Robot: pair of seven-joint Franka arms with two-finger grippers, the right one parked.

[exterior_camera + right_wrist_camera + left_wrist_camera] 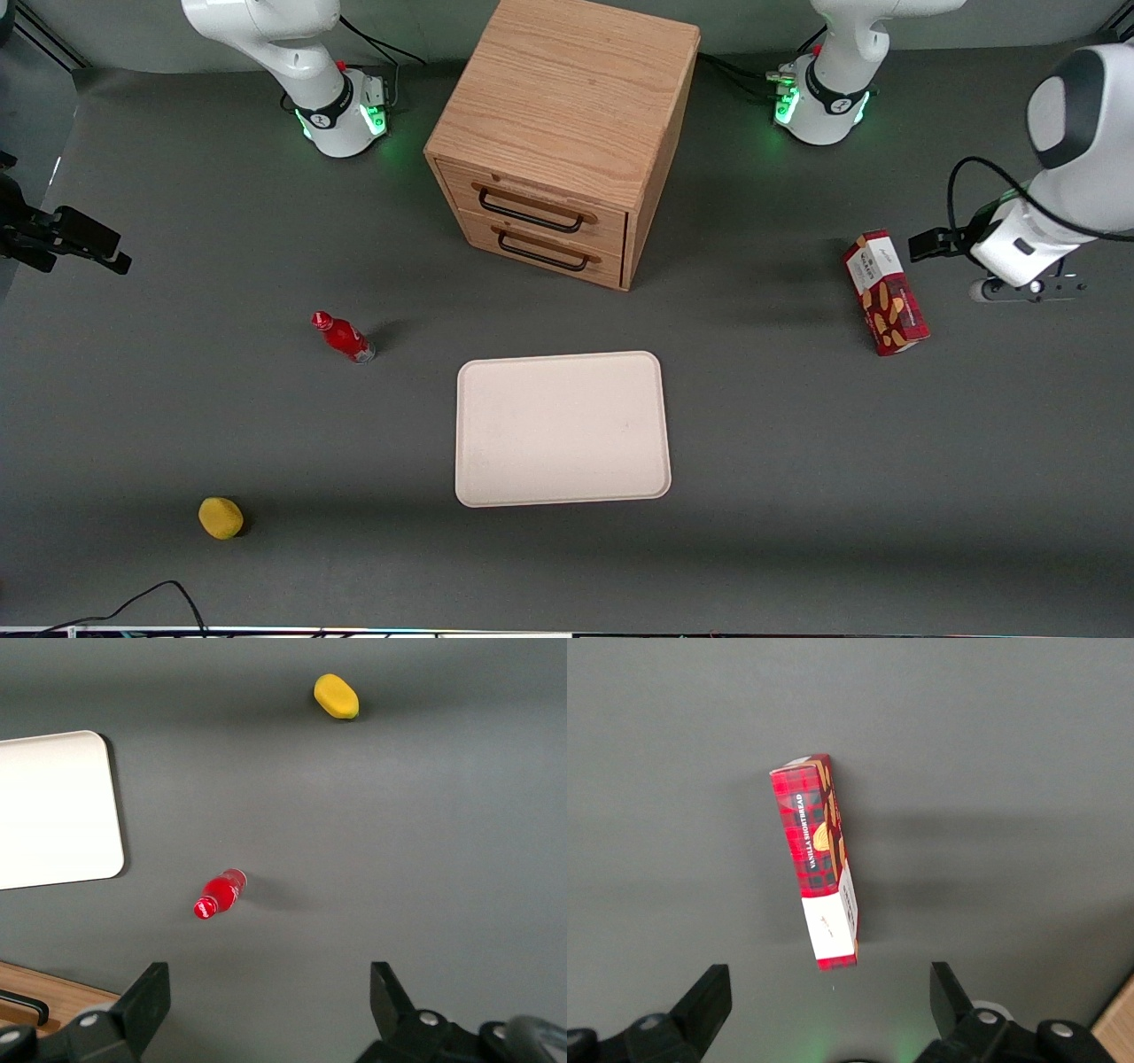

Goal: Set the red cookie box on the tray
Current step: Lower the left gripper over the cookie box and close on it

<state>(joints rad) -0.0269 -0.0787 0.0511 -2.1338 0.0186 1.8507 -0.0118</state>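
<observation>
The red cookie box stands on its long narrow edge on the grey table, toward my working arm's end and well apart from the tray. In my wrist view the red cookie box shows its narrow plaid face, with nothing touching it.

My gripper hangs well away from the box, high above the table, not in contact. Its 2 fingers are spread wide, and the box lies ahead of the gap, not yet between them.

Risks from here, as I judge them:
1. Tipping. The box rests on a thin edge (a tall, narrow footprint), so 1 fingertip arriving first would likely topple it flat.
2. Skewed grasp. The box sits at a slight angle to my finger line; closing without alignment could twist it or pinch a corner.
3. Crushing. It looks like light cardboard, so a hard squeeze may dent the walls.
4. Carry path. The route to the tray is long; a low transit could drag the box on the table.

Containers:
- The tray holds nothing.
- The wooden drawer cabinet has 2 drawers, both closed; contents not visible.

A small red bottle and a yellow lemon-like object lie toward the parked arm's end.
</observation>
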